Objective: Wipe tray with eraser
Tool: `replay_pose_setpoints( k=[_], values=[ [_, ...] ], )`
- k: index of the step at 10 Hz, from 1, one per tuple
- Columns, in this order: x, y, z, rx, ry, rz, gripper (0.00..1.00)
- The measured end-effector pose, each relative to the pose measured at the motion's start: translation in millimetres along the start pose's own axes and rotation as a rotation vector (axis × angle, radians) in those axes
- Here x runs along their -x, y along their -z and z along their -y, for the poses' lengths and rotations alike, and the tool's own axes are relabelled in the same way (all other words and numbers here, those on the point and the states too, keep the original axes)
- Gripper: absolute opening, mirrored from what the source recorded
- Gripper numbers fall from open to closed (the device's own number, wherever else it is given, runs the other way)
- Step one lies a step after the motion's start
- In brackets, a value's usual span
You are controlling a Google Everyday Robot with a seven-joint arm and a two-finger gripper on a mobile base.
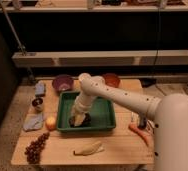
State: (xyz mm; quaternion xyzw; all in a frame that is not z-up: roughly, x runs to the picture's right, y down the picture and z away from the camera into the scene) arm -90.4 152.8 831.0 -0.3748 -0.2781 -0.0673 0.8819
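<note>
Tray (103, 111): green, mid-table, between purple bowl (62, 82) and banana (88, 148). Gripper (78, 120): down in tray's front-left corner. Eraser (83, 120): dark block under gripper, on tray floor; grip apparently closed on it. Status: wiping underway; right half likely left.

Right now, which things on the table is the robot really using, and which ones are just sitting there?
Using:
- tray, green
- gripper, down inside the tray at its near left corner
- eraser, the dark block under the gripper

Just sitting there:
- purple bowl
- brown bowl
- grapes
- banana
- carrot
- grey cloth
</note>
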Motion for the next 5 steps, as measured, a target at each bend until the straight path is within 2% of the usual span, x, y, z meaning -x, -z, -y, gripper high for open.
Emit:
replay_pose_setpoints(
  k=[3,5],
  values=[
    [-22.1,19.5,33.1,-0.038,-0.035,-0.03,0.0],
    [-30.1,26.0,59.3,-0.048,-0.047,-0.049,0.0]
  ],
)
